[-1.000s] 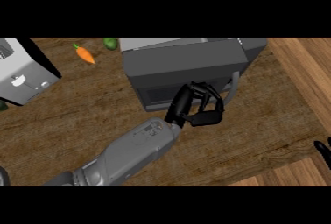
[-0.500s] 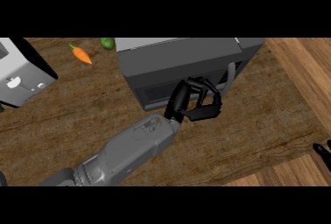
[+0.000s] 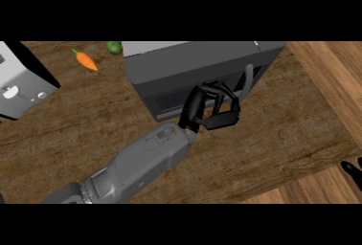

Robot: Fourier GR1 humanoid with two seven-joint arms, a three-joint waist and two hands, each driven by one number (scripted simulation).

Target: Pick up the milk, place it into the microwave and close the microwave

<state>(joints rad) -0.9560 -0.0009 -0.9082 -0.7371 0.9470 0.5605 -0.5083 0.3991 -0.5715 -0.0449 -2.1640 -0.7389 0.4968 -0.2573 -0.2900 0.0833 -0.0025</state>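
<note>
seemingly we're done: microwave (image 3: 191, 72) door looks shut, milk unseen, left hand (image 3: 210, 107) curled empty at it, right hand (image 3: 351, 171) barely showing.

We count one microwave (image 3: 191, 67), one carrot (image 3: 85, 60), one green vegetable (image 3: 114, 47), one white appliance (image 3: 21, 88) and two hands (image 3: 212, 107) (image 3: 351, 171).

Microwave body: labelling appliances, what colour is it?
Dark grey, the microwave in the head view.

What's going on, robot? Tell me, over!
Left hand curled at microwave front, door looks closed. Right hand at lower right edge. Milk not in sight. Nothing blocking.
</note>
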